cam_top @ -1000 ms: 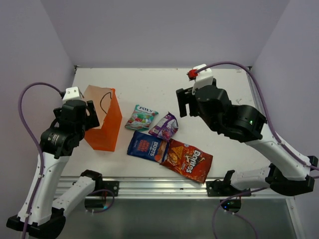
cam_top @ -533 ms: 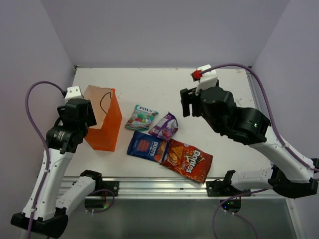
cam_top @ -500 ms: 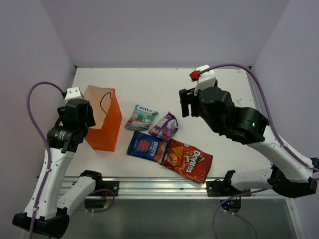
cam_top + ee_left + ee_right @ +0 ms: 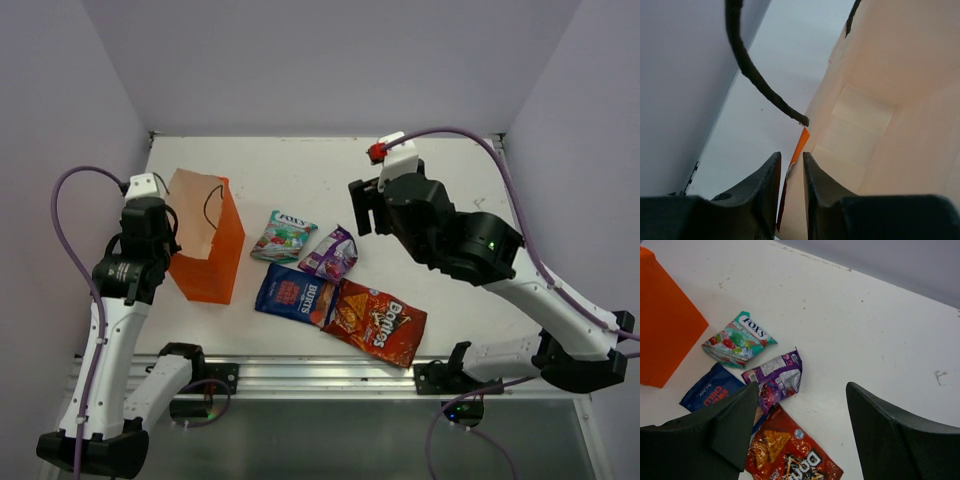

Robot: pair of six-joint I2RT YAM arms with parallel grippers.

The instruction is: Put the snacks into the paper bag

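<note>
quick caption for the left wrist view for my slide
Left gripper straddling one wall of the orange paper bag, black cord handle arcing above, pale inside in view.

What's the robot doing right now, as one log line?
left gripper: straddling paper bag wall | right gripper: open, over snacks | snacks: four on table

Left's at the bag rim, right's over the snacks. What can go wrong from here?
1. The left gripper straddles only one thin wall of the upright orange paper bag; a pinch or pull may crumple or tip it.
2. The small purple crinkly packet below the open right gripper seems to touch the dark blue bag; a grab could drag both.
</note>
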